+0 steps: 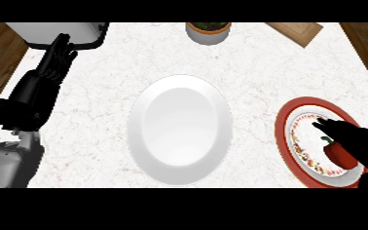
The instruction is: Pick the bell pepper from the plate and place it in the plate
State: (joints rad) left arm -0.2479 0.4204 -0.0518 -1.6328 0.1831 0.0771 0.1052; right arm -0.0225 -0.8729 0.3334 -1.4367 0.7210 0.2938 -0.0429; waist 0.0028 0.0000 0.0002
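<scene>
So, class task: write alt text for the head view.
The robot's right hand is over a red bell pepper on a red-rimmed plate at the right; a white plate lies at the centre, and the left hand rests open at the left.

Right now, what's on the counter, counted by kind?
Plates: 2 (white plate, red-rimmed plate)
Bell pepper: 1
Potted plant: 1
Wooden board: 1
Grey appliance: 1
Total: 6

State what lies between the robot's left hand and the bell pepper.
In the head view, the white plate lies between the left hand and the bell pepper on its red-rimmed plate.
</scene>
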